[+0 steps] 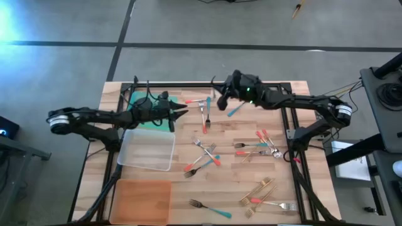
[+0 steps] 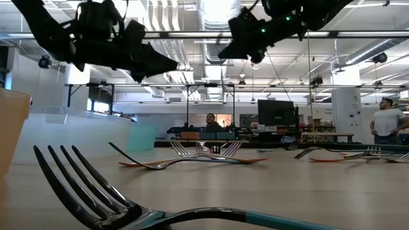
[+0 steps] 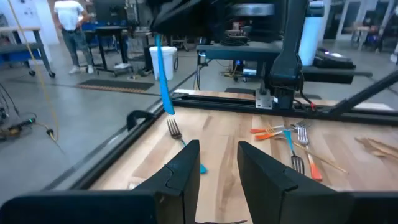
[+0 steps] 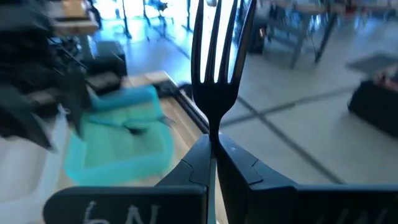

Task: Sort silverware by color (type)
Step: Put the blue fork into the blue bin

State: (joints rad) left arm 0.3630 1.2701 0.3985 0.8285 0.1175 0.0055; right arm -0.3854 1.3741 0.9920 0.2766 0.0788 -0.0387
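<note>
Right gripper (image 1: 221,100) carries one teal-handled fork (image 1: 236,109) above the table's 12 o'clock edge, bound for the green tray (image 1: 135,102) at 10 o'clock.

Its fingers are pinched fully shut on the fork's neck, tines up in the right wrist view, handle hanging below. To do it well: keep the grip tight, hand the fork over in the air, and open only once it is held by the left gripper (image 1: 182,113), which hovers beside the tray with fingers partly open, holding nothing. Trays: three, green, clear tray (image 1: 148,149) at 9 o'clock, orange tray (image 1: 141,201) at 7 o'clock. Loose forks (image 1: 204,155) lie from centre to 5 o'clock: roughly six teal, eight red, six gold; overlaps make this approximate.
</note>
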